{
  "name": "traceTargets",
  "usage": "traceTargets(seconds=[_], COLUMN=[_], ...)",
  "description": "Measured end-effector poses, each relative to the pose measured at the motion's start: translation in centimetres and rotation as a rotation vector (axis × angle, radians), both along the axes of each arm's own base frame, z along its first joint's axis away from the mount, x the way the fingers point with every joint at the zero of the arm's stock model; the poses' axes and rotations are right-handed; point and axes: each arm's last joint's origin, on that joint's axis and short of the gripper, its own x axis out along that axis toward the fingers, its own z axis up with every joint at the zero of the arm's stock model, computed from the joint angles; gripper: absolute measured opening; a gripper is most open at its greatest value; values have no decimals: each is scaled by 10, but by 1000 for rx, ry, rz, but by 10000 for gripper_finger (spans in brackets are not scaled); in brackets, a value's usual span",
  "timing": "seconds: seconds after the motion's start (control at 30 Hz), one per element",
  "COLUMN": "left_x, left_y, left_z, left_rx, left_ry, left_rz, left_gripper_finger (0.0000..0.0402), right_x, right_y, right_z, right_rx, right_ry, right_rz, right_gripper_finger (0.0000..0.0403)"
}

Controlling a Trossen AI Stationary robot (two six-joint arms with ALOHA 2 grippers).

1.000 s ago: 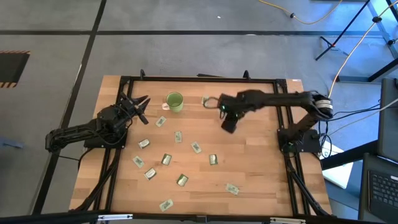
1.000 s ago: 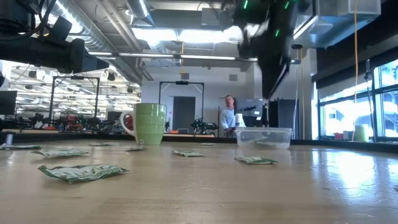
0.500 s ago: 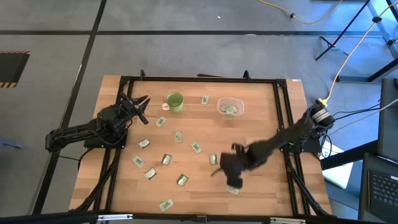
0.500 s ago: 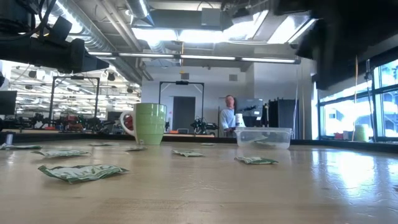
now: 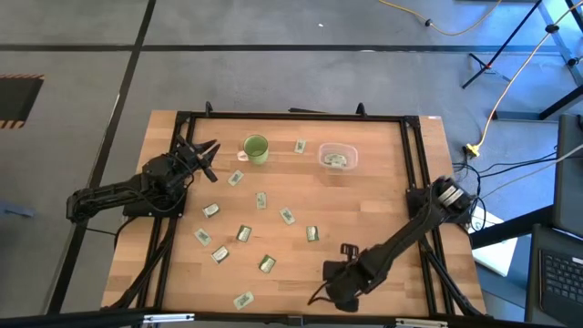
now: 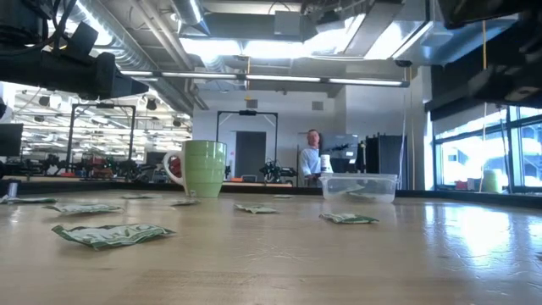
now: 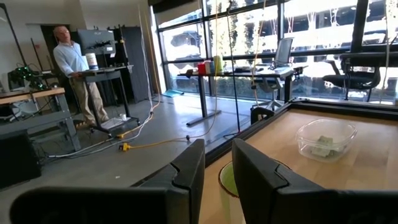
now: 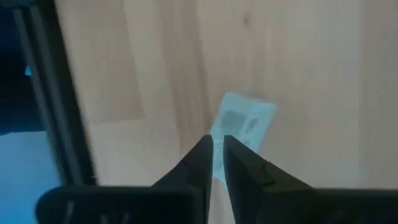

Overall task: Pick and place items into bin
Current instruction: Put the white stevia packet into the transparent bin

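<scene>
Wooden table, pale plank top inside a black frame — carries everything listed below.

Right arm, dark and jointed, stretched from the right edge to the near edge of the table. Its right gripper hangs low over the near edge; in the right wrist view the two dark fingers stand nearly together with only a thin gap, their tips over the edge of a pale silvery-white flat packet lying on the wood. Whether the tips pinch that packet cannot be told.

Left arm, dark, waiting at the left side of the table. Its left gripper points toward the mug, fingers parted by a narrow gap and holding nothing.

Green ceramic mug, upright, at the far side, left of centre.

Clear shallow plastic bin with rounded corners, at the far side, right of the mug and apart from it; at least one pale packet lies inside.

Small flat green-and-silver packets, scattered flat over the middle and near left of the table — one between mug and bin, one nearest the right arm, one by the near edge.

Person in a light shirt, standing in the room beyond the table.
</scene>
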Motion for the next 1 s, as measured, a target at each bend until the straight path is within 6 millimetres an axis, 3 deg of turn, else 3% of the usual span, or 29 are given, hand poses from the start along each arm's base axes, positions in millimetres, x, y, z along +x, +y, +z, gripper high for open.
traceTargets(seconds=[0.2,0.6,1.0], left_x=[0,0,0], left_y=[0,0,0], left_z=[0,0,0], left_rx=[0,0,0], left_ry=[1,1,1], left_rz=[0,0,0], left_gripper_finger=[77,77,77], right_x=[-4,-6,-7], right_y=[6,7,7], right_z=[-15,-15,-16], right_rx=[5,0,5], right_ry=[102,110,116], right_rz=[-112,-130,-175], right_gripper_finger=[43,46,138])
